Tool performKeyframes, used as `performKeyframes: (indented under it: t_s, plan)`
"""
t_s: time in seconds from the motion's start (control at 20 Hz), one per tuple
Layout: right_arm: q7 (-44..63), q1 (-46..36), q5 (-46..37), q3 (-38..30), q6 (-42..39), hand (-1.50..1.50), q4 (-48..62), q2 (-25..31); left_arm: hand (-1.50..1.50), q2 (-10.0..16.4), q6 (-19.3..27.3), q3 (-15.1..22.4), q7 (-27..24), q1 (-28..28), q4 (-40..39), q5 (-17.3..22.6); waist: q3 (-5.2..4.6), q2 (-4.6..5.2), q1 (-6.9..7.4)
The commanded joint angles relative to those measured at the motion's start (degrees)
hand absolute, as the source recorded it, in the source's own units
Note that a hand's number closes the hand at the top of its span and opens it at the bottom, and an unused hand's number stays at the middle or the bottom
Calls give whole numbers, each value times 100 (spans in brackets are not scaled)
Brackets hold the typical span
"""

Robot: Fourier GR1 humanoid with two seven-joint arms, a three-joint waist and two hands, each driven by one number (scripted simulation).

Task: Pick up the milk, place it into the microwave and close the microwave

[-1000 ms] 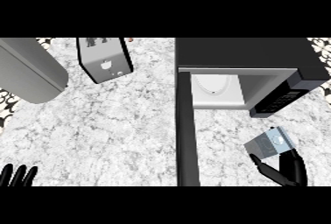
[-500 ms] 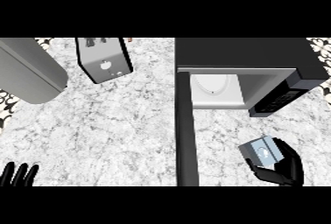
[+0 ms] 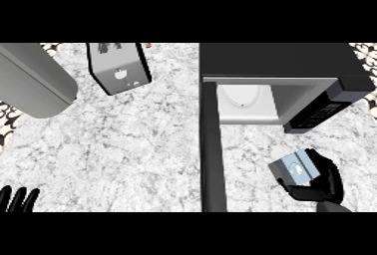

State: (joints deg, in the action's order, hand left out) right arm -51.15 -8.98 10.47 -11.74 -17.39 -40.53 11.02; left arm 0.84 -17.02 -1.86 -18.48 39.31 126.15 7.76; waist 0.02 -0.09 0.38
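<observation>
Milk, a small blue-grey carton (image 3: 296,168), sits in the black right hand (image 3: 318,191), whose fingers curl round it over the white-and-grey marbled tabletop (image 3: 132,144), near the right edge. The coming move turns on direction: the pale open cavity (image 3: 247,102) of the black box-shaped microwave (image 3: 280,60) lies farther away and a little left of the carton. The microwave's dark door (image 3: 212,154) stands open, running near-to-far just left of that hand, so the path probably runs alongside it. The black left hand (image 3: 18,199) rests open at the near left corner, well apart.
</observation>
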Motion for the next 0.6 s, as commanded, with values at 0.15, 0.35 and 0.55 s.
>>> performKeyframes:
  t_s: [0.15, 0.35, 0.55]
  plan:
    - [514, 280, -152, 685, -89, 150, -1424, -326, -150, 116, -182, -308, 1, 76, 69, 347, -9, -14, -28]
    - [1083, 1609, -144, 1146, 29, 150, -3198, -487, -150, 104, -325, -357, 123, 551, 524, 505, -12, -33, -73]
    - [1868, 2349, -99, 1415, 303, 150, -4644, -562, -150, -52, -539, -312, -400, 607, 21, 273, -13, -28, -70]
